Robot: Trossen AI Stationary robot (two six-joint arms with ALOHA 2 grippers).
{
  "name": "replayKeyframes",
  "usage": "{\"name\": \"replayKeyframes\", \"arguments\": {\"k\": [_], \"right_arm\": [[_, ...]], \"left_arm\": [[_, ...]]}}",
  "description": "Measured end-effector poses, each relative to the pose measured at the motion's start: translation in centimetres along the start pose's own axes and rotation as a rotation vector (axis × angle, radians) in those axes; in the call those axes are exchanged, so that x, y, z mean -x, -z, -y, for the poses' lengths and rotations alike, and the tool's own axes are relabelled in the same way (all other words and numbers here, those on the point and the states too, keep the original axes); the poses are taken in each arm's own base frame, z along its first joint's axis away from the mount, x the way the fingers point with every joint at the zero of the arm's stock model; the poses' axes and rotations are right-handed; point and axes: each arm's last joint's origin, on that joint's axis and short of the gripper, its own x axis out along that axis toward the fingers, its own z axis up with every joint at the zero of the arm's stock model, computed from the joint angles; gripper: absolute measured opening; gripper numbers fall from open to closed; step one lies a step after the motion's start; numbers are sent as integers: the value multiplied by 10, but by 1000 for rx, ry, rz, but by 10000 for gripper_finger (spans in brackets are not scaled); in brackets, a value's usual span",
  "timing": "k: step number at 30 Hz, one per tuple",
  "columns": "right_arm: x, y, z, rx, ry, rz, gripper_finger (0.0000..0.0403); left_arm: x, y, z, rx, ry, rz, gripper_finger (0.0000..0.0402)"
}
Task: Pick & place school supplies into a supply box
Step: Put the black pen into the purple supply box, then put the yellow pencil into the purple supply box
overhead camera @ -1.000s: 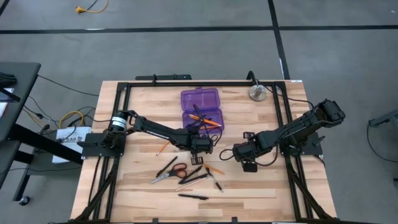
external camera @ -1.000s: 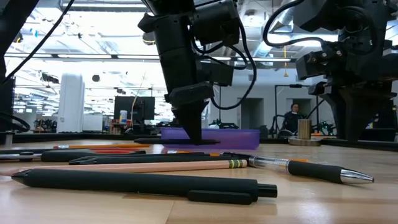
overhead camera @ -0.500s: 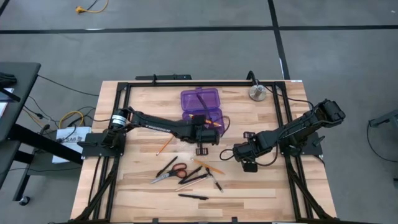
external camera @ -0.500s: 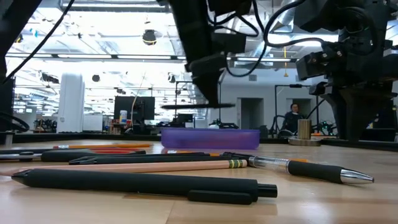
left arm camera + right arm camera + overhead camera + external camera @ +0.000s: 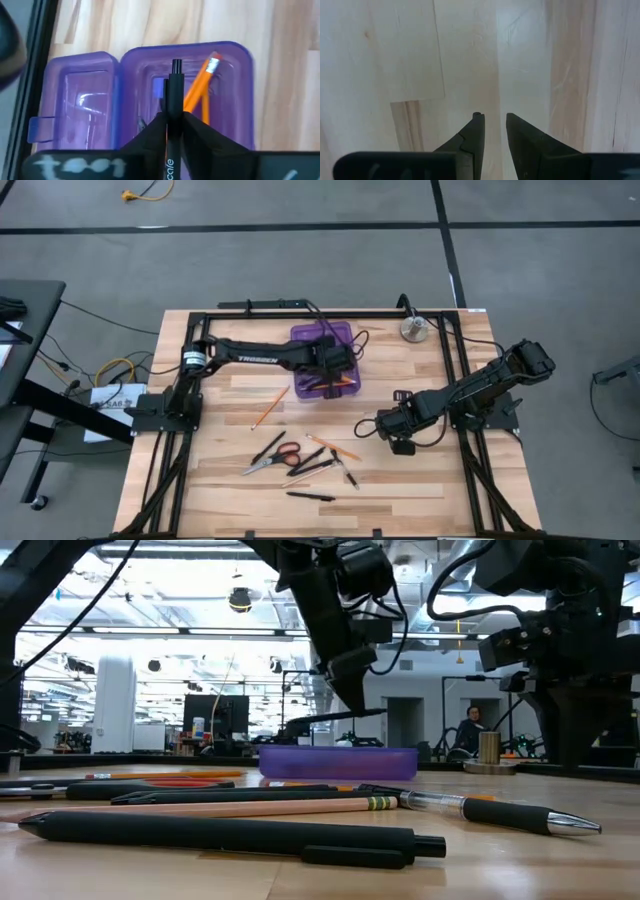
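Pinching a black pen [image 5: 174,107], left gripper [image 5: 172,131] overlooks pencils [image 5: 199,90] inside purple box [image 5: 237,100].

My left gripper [image 5: 173,131], clamped on a black pen [image 5: 175,100], hangs over the supply box [image 5: 325,360], whose open tray already holds orange pencils [image 5: 200,90]; the lid half beside it lies bare. Near of the box, a clutter of scissors [image 5: 272,461], pens and pencils crowds the table's [image 5: 230,480] middle. My right gripper [image 5: 397,425] sits right of that clutter over bare wood.
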Motion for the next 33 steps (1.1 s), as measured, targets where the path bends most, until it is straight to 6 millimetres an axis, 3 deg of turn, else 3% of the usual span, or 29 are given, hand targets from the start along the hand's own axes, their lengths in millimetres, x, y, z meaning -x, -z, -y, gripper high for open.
{"name": "replayKeyframes", "arguments": {"k": [10,17,25,33], "right_arm": [[0,0,0,1,3,-2,76],[0,1,-3,6,2,5,76],[2,2,-12,35,39,43,76],[2,4,-18,63,54,64,76]], "left_arm": [[0,3,1,37,1,-30,131],[9,24,17,110,16,-254,142],[46,29,46,120,25,-303,141],[97,32,61,214,30,-260,141]]}}
